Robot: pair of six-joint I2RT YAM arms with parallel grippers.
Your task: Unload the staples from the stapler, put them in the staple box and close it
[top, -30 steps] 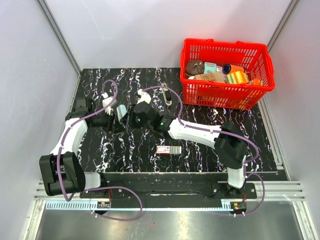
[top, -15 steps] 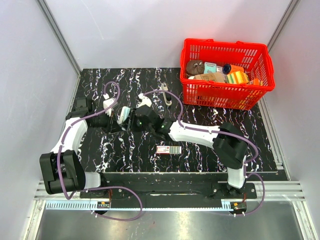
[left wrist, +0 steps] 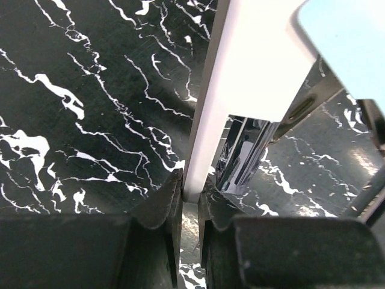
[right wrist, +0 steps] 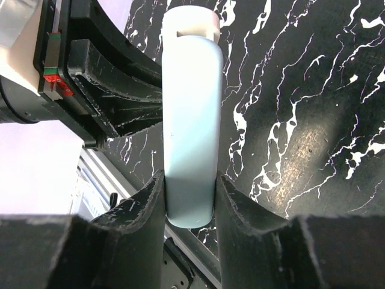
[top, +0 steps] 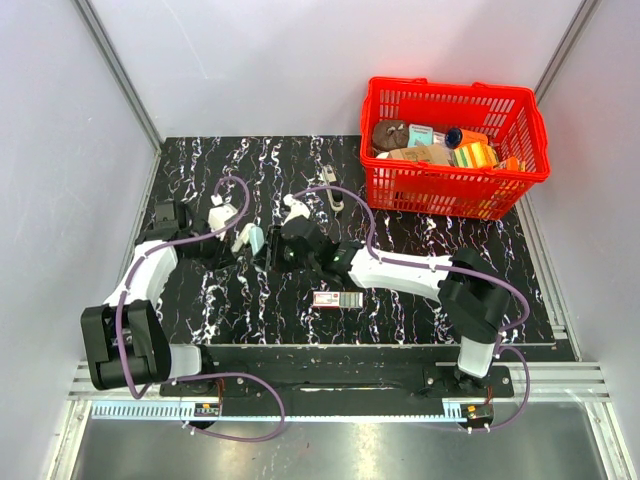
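Your left arm folds at the elbow near the 9 o'clock edge of the black, white-veined table (top: 420,300) and reaches toward 2 o'clock. Its left gripper (left wrist: 190,191) is pinched tight on a thin, smooth white plate (left wrist: 240,78) of the stapler (right wrist: 189,120), held edge-on between the fingers. Beside the plate is a mirror-bright chrome channel (left wrist: 240,156). Its lower end is hidden behind a finger, and you can't tell whether staples lie in it.

The stapler sits between both grippers, at about 10 o'clock from the table's centre. Its pale blue, matte, round-ended body is clamped in the right gripper (right wrist: 189,201), with the near end showing whole between the fingers. Your right arm stretches low toward 10 o'clock.

A flat pink-and-green box (top: 337,299) lies at 4 o'clock from the stapler. A red lattice basket (top: 455,185) stands at 2 o'clock, its contents partly hidden.
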